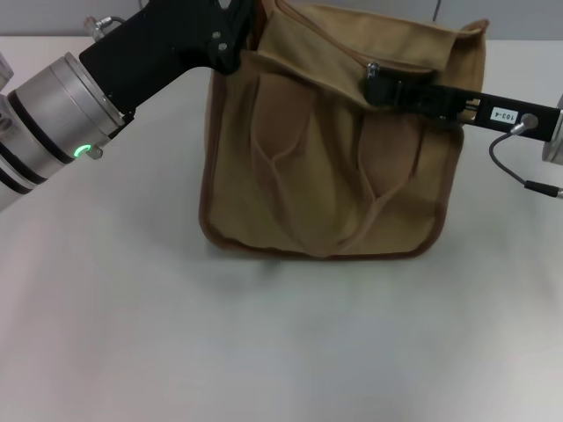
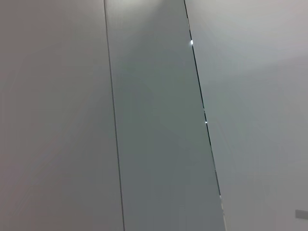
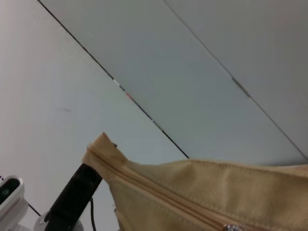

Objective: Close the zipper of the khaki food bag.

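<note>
The boxy khaki canvas food bag (image 1: 330, 149) stands on the pale bench (image 1: 132, 316). The right pincer (image 1: 376, 86) is closing on the small silver zipper slider (image 1: 373, 68); the left pincer (image 1: 230, 48) grips the bag's corner. Not yet pulling: next, drag the slider along the tape.

I see a pale grey bench (image 1: 264, 343) filling most of my head view, its surface bare toward the near edge and both near corners. Along its far edge runs a darker grey strip of wall (image 1: 53, 16). My wrist views show flat grey wall panels (image 2: 154, 120) split by thin dark seams (image 2: 113, 134), with small bright glints along one seam.
</note>
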`<state>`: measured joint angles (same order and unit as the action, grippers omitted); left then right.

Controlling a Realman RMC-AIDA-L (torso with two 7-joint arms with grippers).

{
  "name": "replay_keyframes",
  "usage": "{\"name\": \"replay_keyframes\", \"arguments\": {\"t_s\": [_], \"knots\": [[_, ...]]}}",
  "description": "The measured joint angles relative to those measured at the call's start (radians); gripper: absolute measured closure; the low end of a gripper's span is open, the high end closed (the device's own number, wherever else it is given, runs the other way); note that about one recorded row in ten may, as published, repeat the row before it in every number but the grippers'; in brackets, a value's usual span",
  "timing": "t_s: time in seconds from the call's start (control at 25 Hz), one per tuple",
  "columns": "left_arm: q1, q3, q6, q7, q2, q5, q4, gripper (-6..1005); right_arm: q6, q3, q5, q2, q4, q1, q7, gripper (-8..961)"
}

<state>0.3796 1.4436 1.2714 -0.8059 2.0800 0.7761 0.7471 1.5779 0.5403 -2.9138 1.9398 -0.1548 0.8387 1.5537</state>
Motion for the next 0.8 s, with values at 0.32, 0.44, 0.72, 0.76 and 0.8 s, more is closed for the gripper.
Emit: {"name": "replay_keyframes", "arguments": {"t_s": [0.32,0.44,0.72,0.76,0.8], "knots": [[-0.001,0.0,0.0,0.001,0.0,0.0,-0.001,967,-0.004,0.0,0.004,0.003,-0.004,-0.004,-0.006,940],[-0.004,-0.002,0.0,0.001,0.0,0.0,-0.001,967,-0.003,0.0,0.005,0.002,-0.007,-0.013,-0.019,942],[-0.017,-0.021,0.0,0.002,-0.003,-0.027,-0.006,966,-0.005,0.002,0.031,-0.004,-0.017,-0.05,-0.031,948],[-0.021,-0.03,0.0,0.002,-0.004,-0.027,-0.006,966,-0.004,0.0,0.049,-0.005,-0.028,-0.064,-0.031,948],[-0.023,-0.034,0.0,0.002,-0.004,-0.028,-0.006,966,-0.002,0.0,0.054,-0.005,-0.033,-0.07,-0.032,948]]}}
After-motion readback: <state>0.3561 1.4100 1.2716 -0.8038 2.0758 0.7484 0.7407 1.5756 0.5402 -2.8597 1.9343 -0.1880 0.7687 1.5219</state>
